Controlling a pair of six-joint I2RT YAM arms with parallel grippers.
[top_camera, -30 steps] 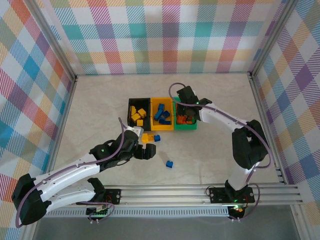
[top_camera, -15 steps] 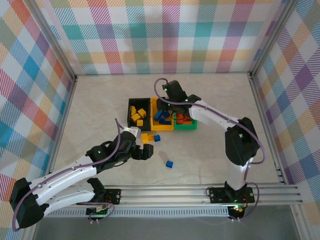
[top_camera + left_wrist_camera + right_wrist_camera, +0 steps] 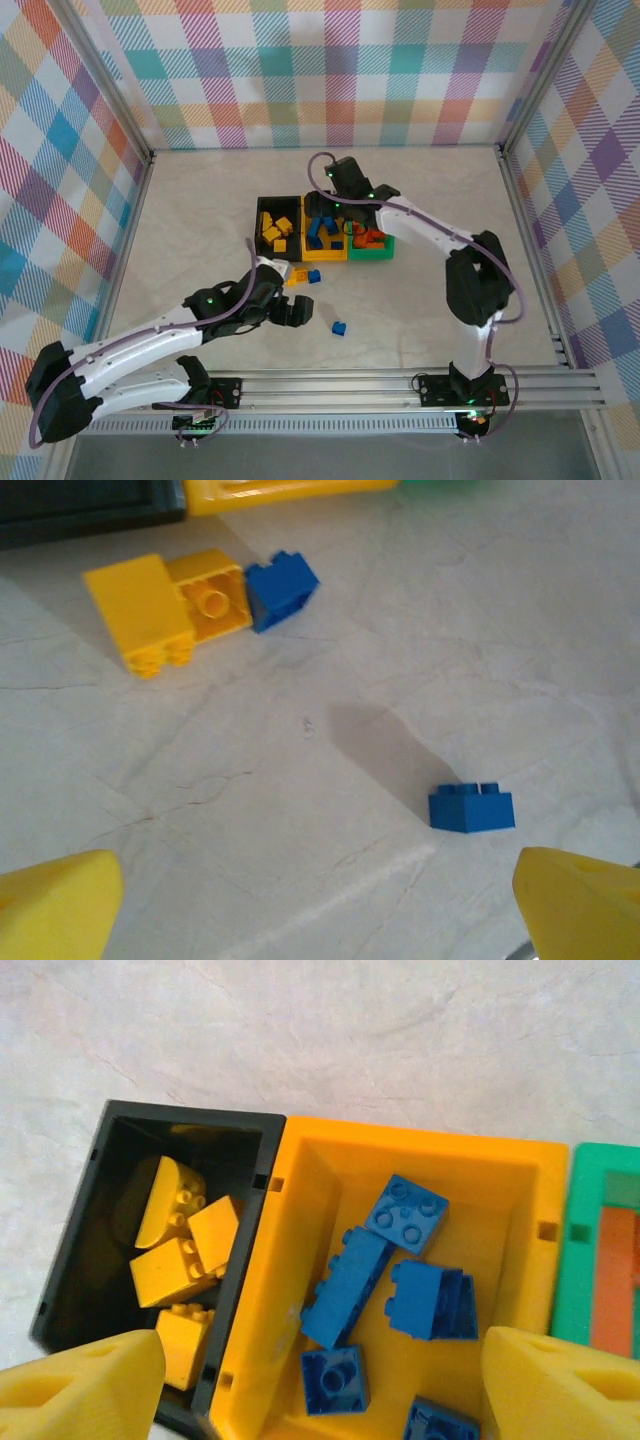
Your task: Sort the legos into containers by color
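Centrally on the table [image 3: 200, 210]: joined black bin [image 3: 185, 1118] with yellow bricks [image 3: 165, 1270], yellow-orange bin [image 3: 300, 1190] with blue bricks [image 3: 345, 1290], green bin [image 3: 590, 1165] with orange bricks [image 3: 615, 1260]. Right gripper [image 3: 320, 1380] above them, jaws wide apart, empty. Left gripper [image 3: 320, 910] fully open, empty, near a loose blue brick [image 3: 472, 808]; a yellow pair [image 3: 165, 605] and second blue brick [image 3: 282, 588] lie near the bins.

Markings check | we read no words, numbers, brands or signs anywhere | stud tops on bricks [image 3: 405, 1212] too blurred for us to tell lettering
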